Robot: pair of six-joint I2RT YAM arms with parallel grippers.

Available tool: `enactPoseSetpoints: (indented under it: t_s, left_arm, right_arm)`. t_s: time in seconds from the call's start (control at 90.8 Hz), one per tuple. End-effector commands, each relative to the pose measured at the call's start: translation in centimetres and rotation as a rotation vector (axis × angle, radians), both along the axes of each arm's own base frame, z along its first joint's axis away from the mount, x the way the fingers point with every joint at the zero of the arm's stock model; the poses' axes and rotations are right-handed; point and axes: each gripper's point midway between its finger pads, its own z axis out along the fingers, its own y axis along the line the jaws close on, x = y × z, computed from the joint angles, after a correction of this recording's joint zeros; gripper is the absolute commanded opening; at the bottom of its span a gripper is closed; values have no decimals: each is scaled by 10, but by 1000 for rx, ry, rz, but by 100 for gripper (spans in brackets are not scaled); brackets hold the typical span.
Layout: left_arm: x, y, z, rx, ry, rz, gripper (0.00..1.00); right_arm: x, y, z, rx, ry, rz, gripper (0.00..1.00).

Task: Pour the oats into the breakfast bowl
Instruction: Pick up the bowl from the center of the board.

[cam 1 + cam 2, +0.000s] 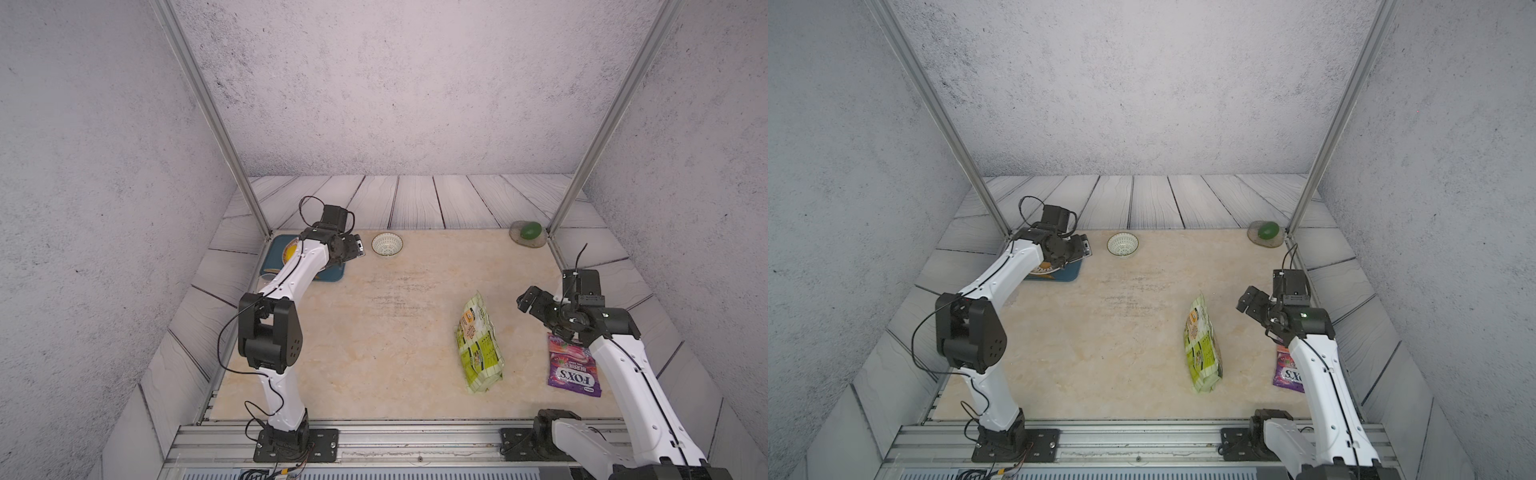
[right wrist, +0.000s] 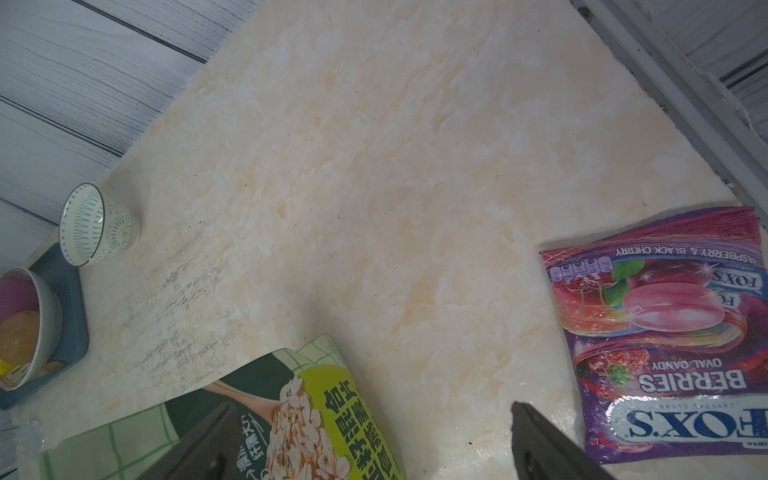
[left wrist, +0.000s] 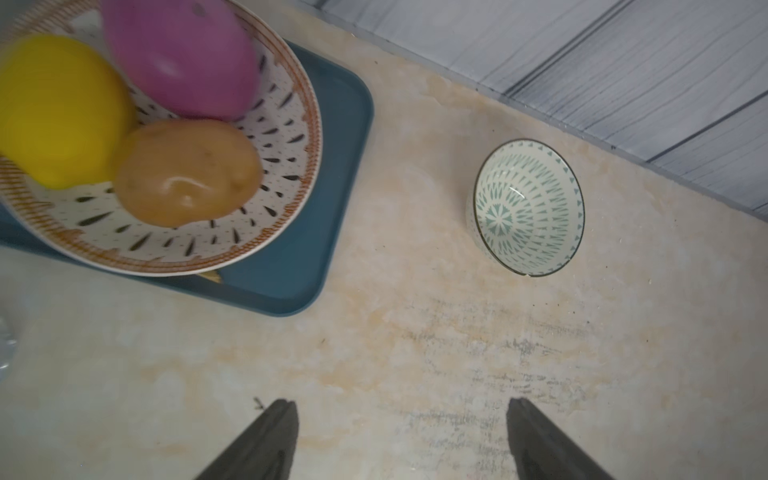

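The oats bag lies near right on the surface, beside the right gripper, which is wide apart and empty, likely poised for pickup. The unfilled breakfast bowl waits far centre. The left gripper is parted and empty nearby.

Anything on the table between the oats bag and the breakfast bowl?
Nothing: just bare, scuffed tabletop between the oats bag and the breakfast bowl, visible in both top views.

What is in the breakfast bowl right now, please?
Nothing: it is empty. The breakfast bowl stands upright, and the left wrist view shows its patterned inside bare.
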Motion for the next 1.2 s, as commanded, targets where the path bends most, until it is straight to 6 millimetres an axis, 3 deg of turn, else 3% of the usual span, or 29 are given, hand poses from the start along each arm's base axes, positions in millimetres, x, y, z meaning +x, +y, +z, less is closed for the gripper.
enactPoseSetpoints:
  t_s: [0.0, 0.242, 0.44, 0.705, 0.749, 0.837, 1.046, 1.189]
  left_arm:
    - [8, -13, -13, -90, 71, 51, 80]
    - [50, -31, -57, -151, 136, 160, 73]
    - [82, -44, -71, -233, 99, 219, 72]
    - [95, -56, -91, -271, 125, 224, 68]
    - [95, -57, -107, -266, 149, 226, 67]
    - [95, -59, -116, -266, 162, 225, 64]
    - [94, -61, -129, -266, 192, 229, 47]
    - [91, -63, -126, -270, 209, 227, 24]
  right_arm:
    - [-16, 6, 5, 19, 49, 22, 99]
    - [-24, 12, 15, 66, 23, 21, 99]
    - [-24, 2, 25, 10, -33, -7, 99]
    - [-18, 0, 28, -4, -62, -7, 99]
    - [-16, 0, 27, -4, -59, -5, 99]
    - [-13, 1, 24, -2, -47, 3, 99]
    - [-5, 3, 22, 0, -24, 24, 99]
    - [-4, 6, 21, 7, -17, 42, 99]
